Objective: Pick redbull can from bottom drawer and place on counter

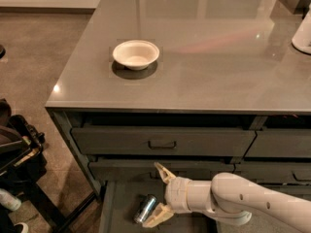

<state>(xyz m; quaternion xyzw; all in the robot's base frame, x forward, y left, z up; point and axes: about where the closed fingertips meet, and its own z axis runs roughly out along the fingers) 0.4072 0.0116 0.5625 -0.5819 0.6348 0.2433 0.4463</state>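
The redbull can (145, 208) lies on its side on the floor of the open bottom drawer (119, 210), near the drawer's left part. My gripper (159, 194) is open, at the end of the white arm coming in from the right. One fingertip is up near the middle drawer front, the other rests low beside the can's right end. The can lies just left of the lower finger, not held. The glossy grey counter (204, 52) spreads above the drawers.
A white bowl (135, 54) stands on the counter's left part. A white object (303, 33) sits at the counter's right edge. Two handled drawers (163, 142) are shut above the open one. Dark equipment (17, 154) stands on the floor at left.
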